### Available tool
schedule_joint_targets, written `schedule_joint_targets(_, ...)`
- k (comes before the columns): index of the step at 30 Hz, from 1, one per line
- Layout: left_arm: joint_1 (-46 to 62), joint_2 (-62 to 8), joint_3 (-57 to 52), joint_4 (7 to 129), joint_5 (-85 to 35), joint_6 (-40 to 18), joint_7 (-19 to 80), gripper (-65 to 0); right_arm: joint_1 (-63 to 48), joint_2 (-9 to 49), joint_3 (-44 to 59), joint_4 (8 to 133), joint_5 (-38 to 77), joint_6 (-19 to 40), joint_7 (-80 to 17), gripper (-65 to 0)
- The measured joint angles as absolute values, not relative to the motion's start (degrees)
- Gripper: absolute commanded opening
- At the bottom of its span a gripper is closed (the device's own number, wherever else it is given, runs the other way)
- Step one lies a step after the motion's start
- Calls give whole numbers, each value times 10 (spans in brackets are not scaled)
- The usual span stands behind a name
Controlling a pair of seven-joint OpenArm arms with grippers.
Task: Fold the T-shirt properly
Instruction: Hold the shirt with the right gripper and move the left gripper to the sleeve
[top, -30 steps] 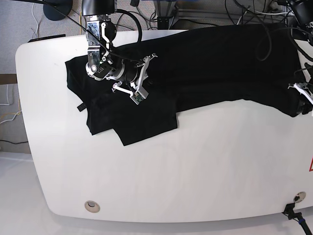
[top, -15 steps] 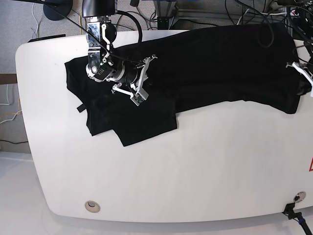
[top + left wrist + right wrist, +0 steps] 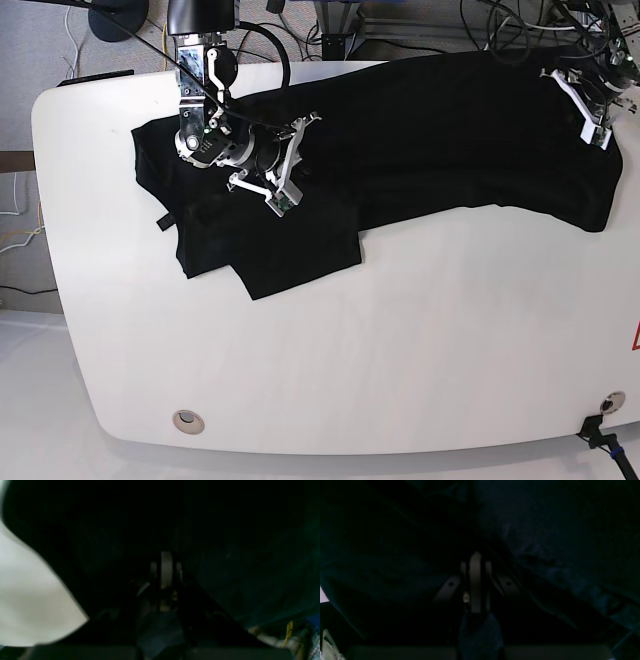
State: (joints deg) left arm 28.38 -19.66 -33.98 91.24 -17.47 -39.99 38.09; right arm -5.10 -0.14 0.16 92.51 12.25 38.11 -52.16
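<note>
The black T-shirt [image 3: 430, 130] lies spread along the far half of the white table [image 3: 400, 340], a sleeve [image 3: 290, 260] pointing toward the front. A small tag [image 3: 165, 219] sticks out at its left edge. My right gripper [image 3: 290, 162] rests low on the shirt's left part; in the right wrist view its fingers [image 3: 476, 565] stand together with dark cloth [image 3: 395, 530] bunched around them. My left gripper [image 3: 588, 108] is at the shirt's far right end, shut, with cloth [image 3: 225, 542] draped around the closed fingertips [image 3: 166, 562]. No print shows.
Cables and stand bases crowd the floor behind the far table edge [image 3: 330, 62]. A round grommet [image 3: 187, 421] sits near the front left and a black clamp [image 3: 600, 428] at the front right corner. Bare white tabletop [image 3: 30, 592] shows left of the cloth.
My left gripper has closed and travelled from the shirt's near right corner up toward the far right, drawing cloth with it. The right arm has barely moved.
</note>
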Motion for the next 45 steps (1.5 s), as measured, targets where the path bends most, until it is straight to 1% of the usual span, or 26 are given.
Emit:
schedule_joint_targets(4,253,-208,-322,872,-185,-401,365,-650,-52,-1,2,925,123,380,-521,-650)
schedule_joint_targets(6,225,-210,-316,851,-158,-401,344,-650,-53,-1,3,925,123,380,-520,-650)
schedule_joint_targets(12,134,-212,-299,790,-104,-401,333,-650,-53,-1,5,925,123,379,-517,-650)
schedule_joint_targets(16,96,-214,-290,767,-78,-401,336,-650,-53,-1,5,926,123,379,-516,-650)
schedule_joint_targets(22,88,-213,-295,774,-69,-404,354,-650,-53,-1,5,926,123,379,-516,-650)
schedule_joint_targets(24,93,-208,-322,802,-52,-406,387,-650,-54,-2,5,926,122,379,-516,-650)
schedule_joint_targets(27,96,-215,-360,835,-46,-400,395,-650,-55,-1,6,926,123,379,-515,-650)
schedule_joint_targets(29,85,-220,-361,849,-74,-399,394,-504,-55,-1,6,926,123,379,-515,-650)
schedule_joint_targets(30,75,-224,-359,850,-85,-400,401,-462,-54,-1,5,926,123,379,-516,-650)
schedule_joint_targets(33,36,-238,-363,850,-100,-403,434,-460,-55,-1,4,926,123,379,-515,-650)
schedule_joint_targets(38,-37,-239,-356,838,-116,-402,433,-458,-55,-1,3,926,123,377,-515,-650)
schedule_joint_targets(42,-121,-240,-328,754,-108,-400,437,-458,-55,-1,3,926,123,377,-515,-650)
schedule_joint_targets(45,-170,-241,-306,691,-111,-400,416,-457,-55,-1,3,926,123,377,-515,-650)
